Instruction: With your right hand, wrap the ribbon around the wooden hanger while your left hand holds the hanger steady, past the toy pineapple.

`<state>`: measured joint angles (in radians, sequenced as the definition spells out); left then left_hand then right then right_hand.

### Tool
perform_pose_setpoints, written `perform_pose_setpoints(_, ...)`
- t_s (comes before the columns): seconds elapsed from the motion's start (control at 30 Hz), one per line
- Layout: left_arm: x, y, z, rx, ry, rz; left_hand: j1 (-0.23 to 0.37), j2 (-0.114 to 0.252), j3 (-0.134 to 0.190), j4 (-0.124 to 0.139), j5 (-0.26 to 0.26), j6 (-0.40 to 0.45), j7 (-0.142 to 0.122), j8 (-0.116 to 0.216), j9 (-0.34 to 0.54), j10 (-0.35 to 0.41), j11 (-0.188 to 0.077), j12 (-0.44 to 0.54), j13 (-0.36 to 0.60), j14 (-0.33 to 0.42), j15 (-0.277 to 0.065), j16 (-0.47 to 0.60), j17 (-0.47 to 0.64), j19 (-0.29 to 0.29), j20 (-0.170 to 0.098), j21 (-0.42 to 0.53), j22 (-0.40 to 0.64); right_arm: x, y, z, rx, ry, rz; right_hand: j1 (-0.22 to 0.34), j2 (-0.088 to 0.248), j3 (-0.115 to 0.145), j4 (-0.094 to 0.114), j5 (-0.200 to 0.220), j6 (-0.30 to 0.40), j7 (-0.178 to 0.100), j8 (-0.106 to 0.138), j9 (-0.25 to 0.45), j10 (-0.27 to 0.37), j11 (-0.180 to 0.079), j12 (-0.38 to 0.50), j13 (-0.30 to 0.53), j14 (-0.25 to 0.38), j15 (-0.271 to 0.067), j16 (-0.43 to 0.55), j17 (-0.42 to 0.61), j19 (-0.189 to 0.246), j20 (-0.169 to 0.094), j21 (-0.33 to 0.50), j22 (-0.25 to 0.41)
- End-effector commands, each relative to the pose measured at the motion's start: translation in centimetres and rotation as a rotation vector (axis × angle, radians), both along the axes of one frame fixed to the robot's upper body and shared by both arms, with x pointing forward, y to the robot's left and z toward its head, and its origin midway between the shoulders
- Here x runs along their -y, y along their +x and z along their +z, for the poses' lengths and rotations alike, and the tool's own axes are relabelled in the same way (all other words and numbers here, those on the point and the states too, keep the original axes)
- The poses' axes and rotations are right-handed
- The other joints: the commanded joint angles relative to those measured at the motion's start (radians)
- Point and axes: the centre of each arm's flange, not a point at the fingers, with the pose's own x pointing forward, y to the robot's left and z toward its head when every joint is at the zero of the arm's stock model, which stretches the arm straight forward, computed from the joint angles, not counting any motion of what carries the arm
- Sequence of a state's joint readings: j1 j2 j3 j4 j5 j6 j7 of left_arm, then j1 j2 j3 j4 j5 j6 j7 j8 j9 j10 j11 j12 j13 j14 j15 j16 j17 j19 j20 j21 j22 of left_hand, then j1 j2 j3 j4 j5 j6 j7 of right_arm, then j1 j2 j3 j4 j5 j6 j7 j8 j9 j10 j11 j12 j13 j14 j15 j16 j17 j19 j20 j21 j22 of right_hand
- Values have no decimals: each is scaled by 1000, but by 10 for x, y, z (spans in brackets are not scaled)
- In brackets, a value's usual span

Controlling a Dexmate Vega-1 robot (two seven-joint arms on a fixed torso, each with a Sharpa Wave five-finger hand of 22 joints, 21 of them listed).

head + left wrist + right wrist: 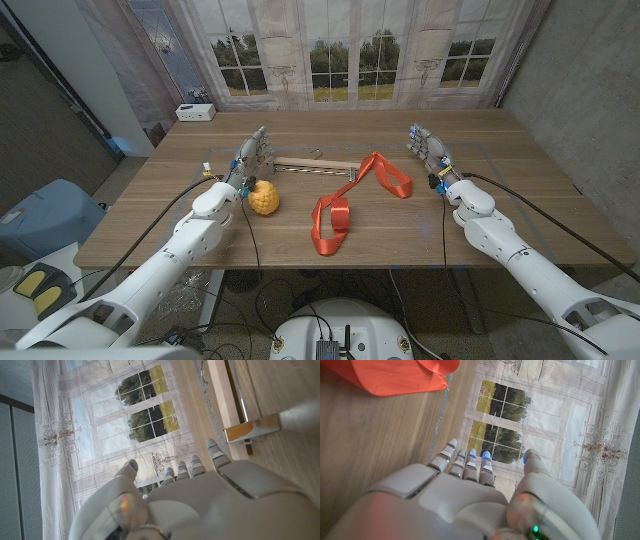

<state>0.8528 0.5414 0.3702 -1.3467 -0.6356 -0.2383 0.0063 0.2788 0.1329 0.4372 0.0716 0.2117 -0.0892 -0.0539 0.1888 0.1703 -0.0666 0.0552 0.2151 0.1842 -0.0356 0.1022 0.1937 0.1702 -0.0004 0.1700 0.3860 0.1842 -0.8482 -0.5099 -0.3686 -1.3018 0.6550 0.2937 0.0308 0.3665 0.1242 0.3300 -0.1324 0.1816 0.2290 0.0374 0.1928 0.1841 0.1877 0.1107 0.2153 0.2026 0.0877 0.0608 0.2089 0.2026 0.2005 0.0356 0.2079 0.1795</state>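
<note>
A wooden hanger [314, 166] with a metal hook lies across the middle of the table; its bar and a clip [247, 430] show in the left wrist view. An orange ribbon [350, 198] lies in loops from the hanger's right end toward the table's front; part of the ribbon [395, 375] shows in the right wrist view. A yellow toy pineapple [264, 198] sits in front of the hanger's left end. My left hand [250, 152] stands open just left of the hanger, holding nothing. My right hand [428, 146] is open, to the right of the ribbon.
A small white box [196, 112] sits at the table's back left corner. A curtain printed with windows [340, 50] hangs behind the table. A blue bin [45, 215] stands on the floor to the left.
</note>
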Motion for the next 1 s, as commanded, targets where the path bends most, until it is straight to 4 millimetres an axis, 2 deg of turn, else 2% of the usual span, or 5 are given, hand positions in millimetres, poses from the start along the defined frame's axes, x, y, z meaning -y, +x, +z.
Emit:
perform_pose_setpoints(0.03,-6,-8,14,-21,127,108,19,2,10,-11,1,25,-1,9,5,20,5,12,3,13,9,3,5,8,12,5,5,0,-3,-4,0,11,2,11,3,8,-1,4,9,0,5,4,9,0,5,5,10,4,4,1,6,1,7,1)
perform_pose_setpoints(0.4,-11,-12,45,-36,335,211,81,7,44,-80,-20,128,23,25,7,102,19,29,6,55,-1,3,3,50,9,8,7,3,-5,-12,-5,31,1,10,5,8,-1,4,20,0,9,4,14,2,5,5,13,5,5,1,6,3,6,2)
perform_pose_setpoints(0.6,-11,-13,62,-61,449,257,94,11,52,-94,-23,156,30,28,8,125,15,33,6,75,-9,6,3,63,6,10,8,4,-4,-15,-6,38,1,9,5,7,0,4,24,0,9,4,19,4,7,5,14,5,5,2,7,5,6,2)
perform_pose_setpoints(0.77,-9,-13,75,-110,563,288,121,18,68,-120,-27,197,35,33,8,153,7,37,7,89,-11,3,3,69,11,8,8,4,-4,-16,-5,43,2,8,5,6,0,4,26,0,9,4,22,7,7,5,16,7,6,2,8,6,6,2)
perform_pose_setpoints(1.0,-2,-13,93,-186,721,301,148,20,82,-146,-30,197,32,25,9,143,-4,28,7,84,-11,-3,2,63,19,2,8,5,-3,-18,-6,51,1,6,5,6,1,4,30,-1,10,4,24,10,7,6,18,7,7,2,8,8,6,2)
